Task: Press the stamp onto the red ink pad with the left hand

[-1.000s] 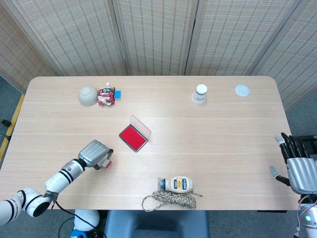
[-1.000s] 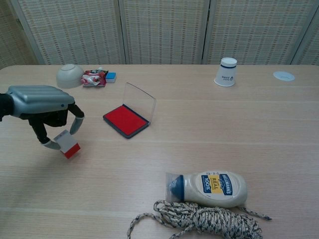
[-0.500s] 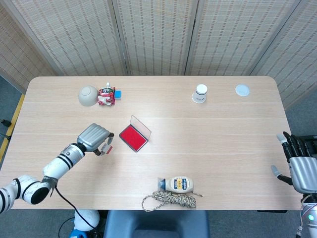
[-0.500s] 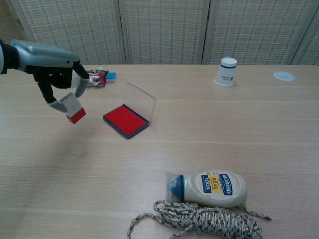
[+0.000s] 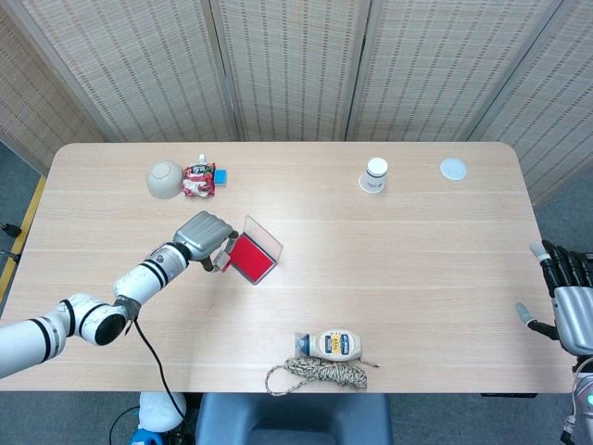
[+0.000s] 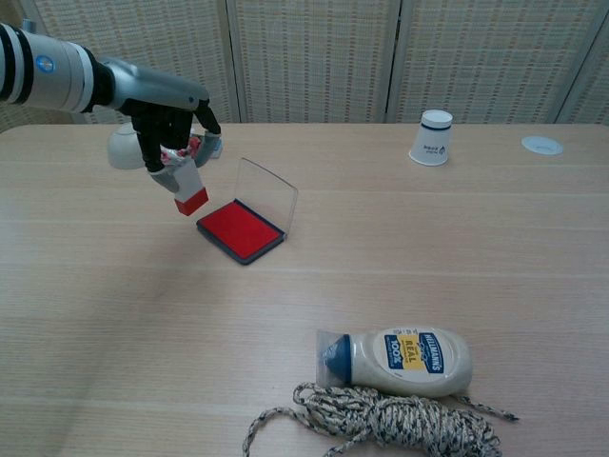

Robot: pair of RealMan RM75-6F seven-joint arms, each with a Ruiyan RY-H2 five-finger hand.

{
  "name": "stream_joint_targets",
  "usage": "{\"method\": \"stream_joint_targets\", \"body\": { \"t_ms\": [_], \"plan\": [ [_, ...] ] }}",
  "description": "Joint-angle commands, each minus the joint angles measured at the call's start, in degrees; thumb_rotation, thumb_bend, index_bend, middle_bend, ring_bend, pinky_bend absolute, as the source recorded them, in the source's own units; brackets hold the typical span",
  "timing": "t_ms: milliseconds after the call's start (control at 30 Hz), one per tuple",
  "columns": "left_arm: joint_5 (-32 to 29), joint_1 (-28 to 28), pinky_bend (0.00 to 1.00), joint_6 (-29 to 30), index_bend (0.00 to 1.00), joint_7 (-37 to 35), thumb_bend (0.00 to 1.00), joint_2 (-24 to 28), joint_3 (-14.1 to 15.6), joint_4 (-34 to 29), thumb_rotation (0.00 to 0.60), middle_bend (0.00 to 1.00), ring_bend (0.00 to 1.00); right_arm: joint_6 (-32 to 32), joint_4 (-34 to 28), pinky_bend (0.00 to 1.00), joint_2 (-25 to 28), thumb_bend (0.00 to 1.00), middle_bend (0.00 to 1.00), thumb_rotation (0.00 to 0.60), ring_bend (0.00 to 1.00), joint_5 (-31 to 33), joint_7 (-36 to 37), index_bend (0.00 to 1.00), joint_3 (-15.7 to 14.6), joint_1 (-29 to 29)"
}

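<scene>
My left hand point(image 5: 206, 235) point(image 6: 169, 119) grips a small stamp point(image 6: 188, 187) with a white body and a red base, held in the air with the red end down. The stamp point(image 5: 220, 260) hangs just left of the red ink pad point(image 6: 239, 228) point(image 5: 248, 257), above the table and apart from the pad. The pad lies open, its clear lid point(image 6: 265, 193) tilted up at its far right side. My right hand point(image 5: 572, 309) hovers above the table's right edge in the head view, fingers spread, holding nothing.
A mayonnaise bottle point(image 6: 400, 356) lies on its side by a coil of rope point(image 6: 381, 422) at the front. A white bowl point(image 5: 164, 179), a snack wrapper point(image 5: 198, 179) and a small blue item point(image 5: 221, 176) sit back left. A paper cup point(image 6: 431, 137) and white lid point(image 6: 541, 145) stand back right.
My left hand has lifted the stamp off the table and carried it right and away, from the front-left area to just beside the ink pad. The right hand has drifted slightly outward.
</scene>
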Motion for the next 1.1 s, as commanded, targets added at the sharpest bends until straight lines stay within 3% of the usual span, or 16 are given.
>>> {"method": "stream_joint_targets", "body": {
  "t_ms": [33, 400, 1100],
  "plan": [
    [0.75, -1.4, 0.73, -1.97, 0.77, -2.54, 0.5, -2.06, -0.5, 3.12, 0.6, 1.0, 0.89, -0.4, 0.17, 0.0, 0.27, 0.28, 0.0, 0.6, 0.0, 0.45, 0.57, 0.0, 0.15, 0.1],
    [7.6, -3.42, 0.73, -7.25, 0.78, -11.32, 0.5, -8.29, -1.33, 12.43, 0.6, 1.0, 0.89, -3.35, 0.89, 0.0, 0.48, 0.28, 0.0, 0.6, 0.0, 2.92, 1.32, 0.0, 0.66, 1.02],
    [19.77, -7.03, 0.73, -9.23, 0.78, -24.37, 0.5, -16.58, -0.75, 24.61, 0.6, 1.0, 0.9, -2.93, 1.22, 0.0, 1.02, 0.28, 0.0, 0.6, 0.0, 4.02, 2.58, 0.0, 0.91, 0.28]
  ]
}}
